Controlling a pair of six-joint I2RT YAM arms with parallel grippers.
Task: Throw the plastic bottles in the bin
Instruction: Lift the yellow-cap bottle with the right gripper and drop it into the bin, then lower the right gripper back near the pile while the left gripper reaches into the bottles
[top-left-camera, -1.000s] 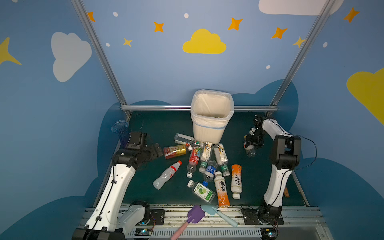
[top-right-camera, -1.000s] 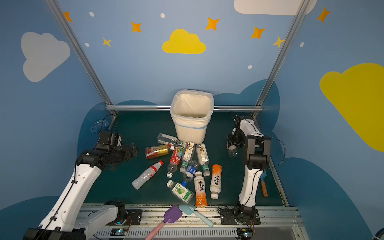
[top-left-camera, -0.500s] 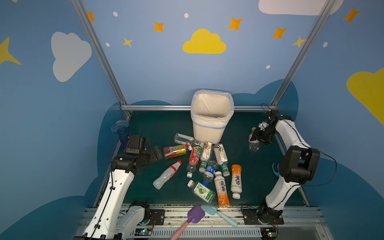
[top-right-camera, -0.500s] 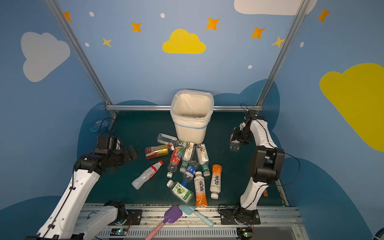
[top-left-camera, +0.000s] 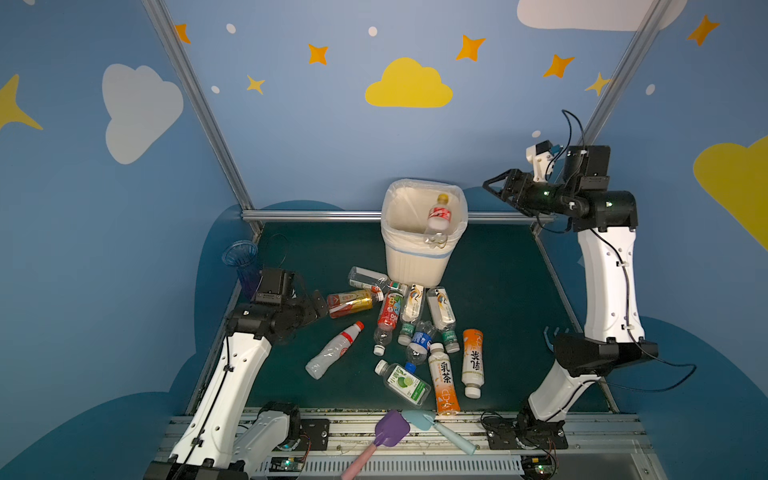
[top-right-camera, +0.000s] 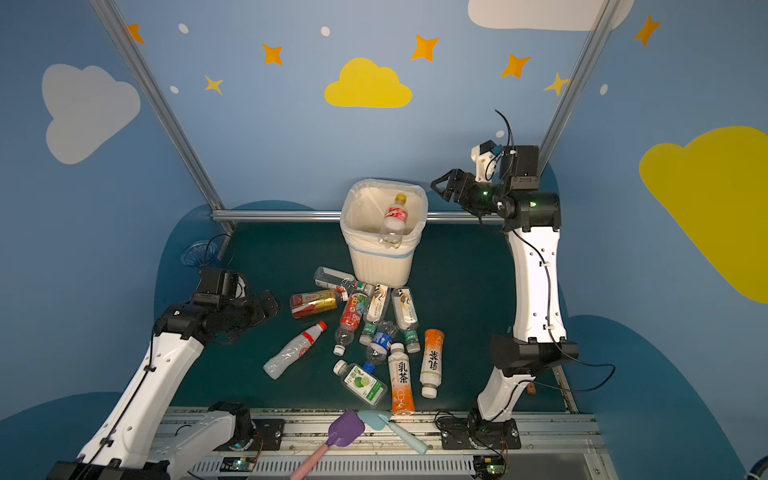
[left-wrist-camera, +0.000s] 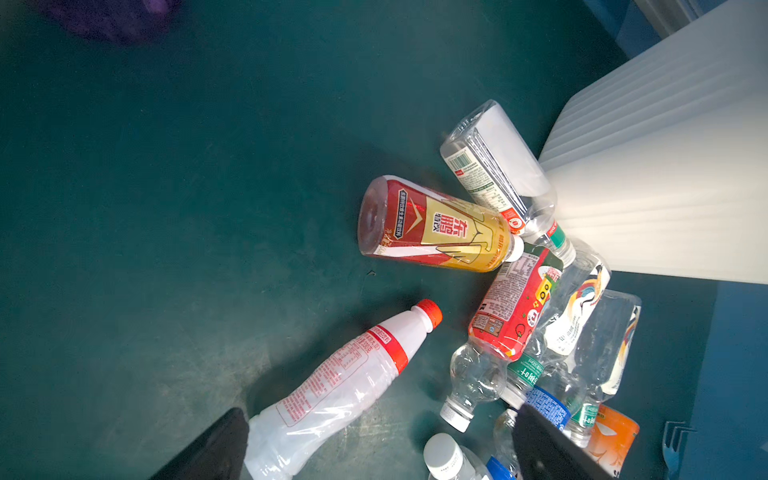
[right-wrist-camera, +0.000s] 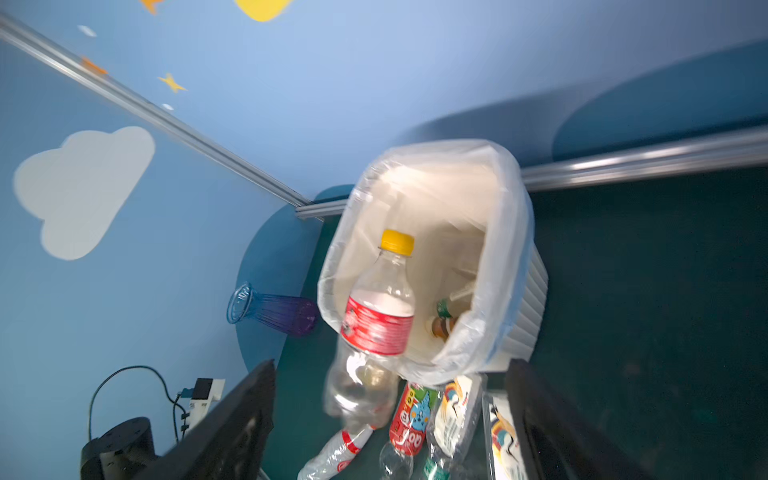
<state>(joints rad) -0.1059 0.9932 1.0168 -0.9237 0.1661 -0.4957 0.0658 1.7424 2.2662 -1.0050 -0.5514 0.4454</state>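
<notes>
Up from the right side of the table (top-left-camera: 498, 291), the right gripper (top-left-camera: 492, 190) has swung high, right of the bin (top-left-camera: 415, 266), jaws now apart. A yellow-capped bottle (top-left-camera: 439, 216) is free in the air, upright, over the bin's near rim. The left gripper (top-left-camera: 316, 304), spread wide, hovers just beside a red-and-gold bottle (top-left-camera: 351, 302) lying on the table.

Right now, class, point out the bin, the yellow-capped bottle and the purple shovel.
bin (top-left-camera: 415, 270): in a top view, ribbed wall.
yellow-capped bottle (right-wrist-camera: 376, 328): right wrist view, red label.
purple shovel (top-left-camera: 392, 428): in a top view, blade.
</notes>
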